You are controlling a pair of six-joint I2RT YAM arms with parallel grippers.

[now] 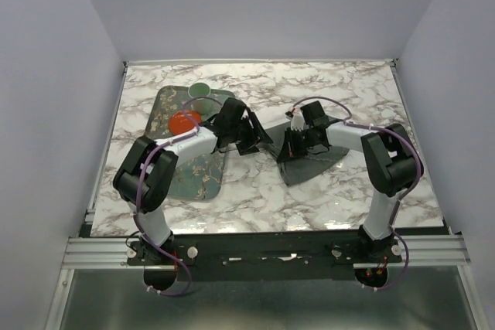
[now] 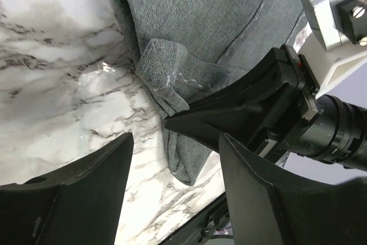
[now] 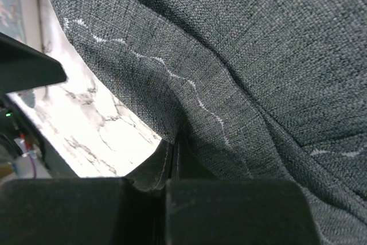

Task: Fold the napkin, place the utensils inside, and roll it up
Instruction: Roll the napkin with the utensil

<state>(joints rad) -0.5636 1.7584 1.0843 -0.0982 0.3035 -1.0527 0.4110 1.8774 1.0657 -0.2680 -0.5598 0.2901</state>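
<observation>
The dark grey napkin (image 1: 313, 164) lies crumpled on the marble table right of centre, and one part of it is lifted. My right gripper (image 1: 295, 147) is shut on a hemmed edge of the napkin (image 3: 229, 55), pinching the cloth between its fingertips (image 3: 166, 183). My left gripper (image 1: 246, 138) hangs just left of the napkin, open, with marble and a drooping fold of napkin (image 2: 183, 159) behind its fingers (image 2: 92, 182). The right arm's black fingers (image 2: 246, 104) show in the left wrist view, holding the cloth. The utensils are out of view.
A green floral tray (image 1: 203, 171) lies at the left under my left arm, with a red round object (image 1: 184, 121) and a green cup (image 1: 201, 89) on its far end. White walls close in the table on three sides.
</observation>
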